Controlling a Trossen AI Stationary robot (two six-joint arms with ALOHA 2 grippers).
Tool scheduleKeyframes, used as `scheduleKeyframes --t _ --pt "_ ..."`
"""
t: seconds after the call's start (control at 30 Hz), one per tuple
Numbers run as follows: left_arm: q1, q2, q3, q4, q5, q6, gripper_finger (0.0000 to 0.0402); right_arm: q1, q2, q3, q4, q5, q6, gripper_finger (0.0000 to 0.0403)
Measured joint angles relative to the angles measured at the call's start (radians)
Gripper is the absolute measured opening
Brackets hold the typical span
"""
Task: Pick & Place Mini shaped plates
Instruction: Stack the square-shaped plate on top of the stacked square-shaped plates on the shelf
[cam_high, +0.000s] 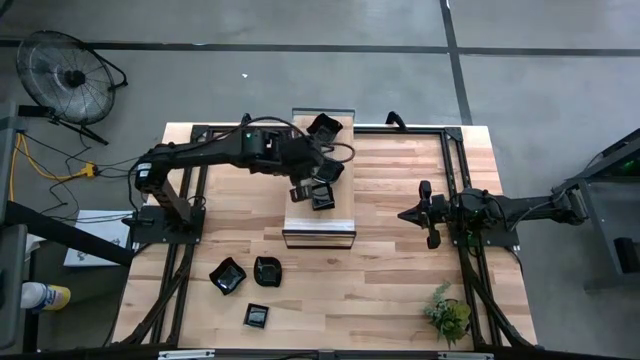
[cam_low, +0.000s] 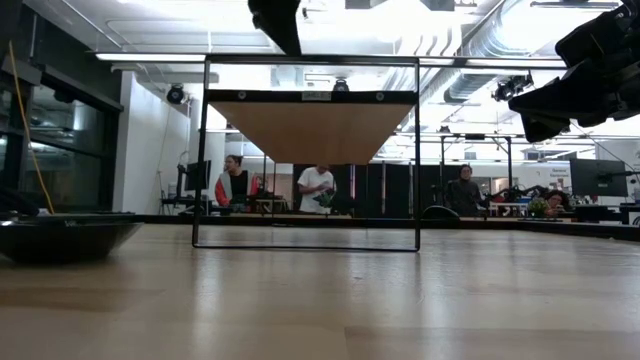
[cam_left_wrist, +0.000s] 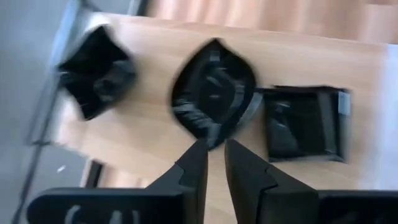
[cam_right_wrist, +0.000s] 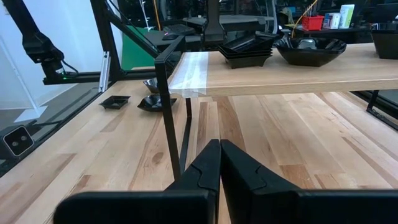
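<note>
Left gripper (cam_high: 318, 188) hangs over the raised wooden shelf (cam_high: 340, 222) mid-table, w/ its fingers (cam_left_wrist: 194, 163) nearly together, a thin slit btwn them, nothing held. Just ahead of the tips in the left wrist view sits a leaf-shaped plate (cam_left_wrist: 214, 93), pointed ends running along the line of the fingers, so its long axis points straight away from the pincer. The near tip of the leaf is right at the fingertips; can't tell if they touch it. Beside it lies a square plate (cam_left_wrist: 303, 122), and on the other side a scalloped plate (cam_left_wrist: 96, 70), apart from the leaf.

From above, the shelf plates show as a dark cluster (cam_high: 322, 196) under the left gripper, plus 1 more (cam_high: 324, 127) at the shelf's far edge. 3 further plates (cam_high: 228, 275) lie on the table nearer and to the left.

Right gripper (cam_high: 432, 213) waits right of the shelf, closed on nothing, well apart from every plate. Left arm is clearly the nearer 1. Judgement: any next grasp would need the fingers to spread 1st.
</note>
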Motion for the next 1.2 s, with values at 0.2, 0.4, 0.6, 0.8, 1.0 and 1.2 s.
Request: scheduleKeyframes --t 0.2,0.4,0.6,0.8,1.0,1.2 --pt "-0.001 0.029 -0.002 0.011 -0.117 -0.057 0.0005 0.0 0.0 0.0 0.0 0.0 0.0 0.0004" --pt "-0.015 0.063 -0.002 0.04 -0.172 -0.058 0.0003 0.0 -0.001 0.0 0.0 0.0 0.0 0.0005" --pt "-0.085 0.085 -0.002 0.031 -0.373 -0.119 0.0001 0.0 0.0 0.0 0.0 0.0 0.0 0.0005" --pt "-0.084 0.094 -0.001 0.025 -0.468 -0.163 0.0001 0.0 0.0 0.0 0.0 0.0 0.0 0.0005" --pt "-0.058 0.107 -0.002 0.035 -0.386 -0.164 0.0001 0.0 0.0 0.0 0.0 0.0 0.0 0.0005" --pt "-0.026 0.117 -0.002 0.055 -0.302 -0.162 0.0001 0.0 0.0 0.0 0.0 0.0 0.0 0.0005"
